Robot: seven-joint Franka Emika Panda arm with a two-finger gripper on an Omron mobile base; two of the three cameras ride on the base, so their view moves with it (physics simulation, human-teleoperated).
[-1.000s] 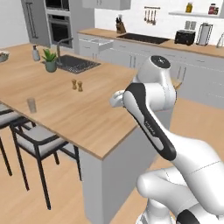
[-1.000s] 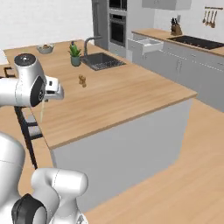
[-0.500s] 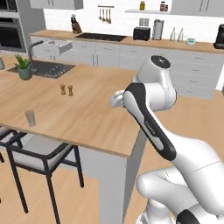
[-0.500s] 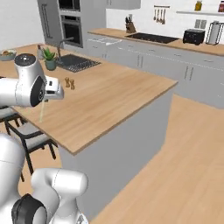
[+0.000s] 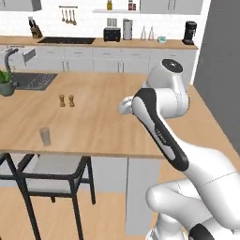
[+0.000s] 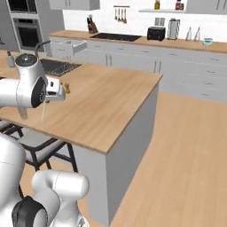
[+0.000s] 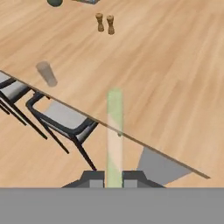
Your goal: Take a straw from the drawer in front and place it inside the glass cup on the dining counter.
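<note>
A: While the arm is hanging over the near edge of the dining bench (image 5: 103, 126), what is the claw (image 7: 114, 177) doing?

B: It is pinching the straw (image 7: 115, 131), jaws narrowed tight on it. In the hand view the straw is running from between the two dark tips out over the bench edge. In the right base view it is showing as a pale stick (image 6: 43, 111) hanging below the hand.

A: Where is the glass cup (image 5: 45, 136) sitting?

B: It is standing upright on the bench, near the edge above the dark-framed chair (image 5: 51, 171). In the hand view the glass cup (image 7: 46, 73) is lying well to the left of the straw, not touching it.

A: Anything else showing on the bench?

B: Two small brown shakers (image 5: 66, 100) are standing side by side, farther in than the cup. A potted plant (image 5: 5, 82) is sitting beside the inset sink (image 5: 30, 80). The drawer (image 6: 73, 45) is standing pulled out at the wall cabinets in the right base view.
</note>
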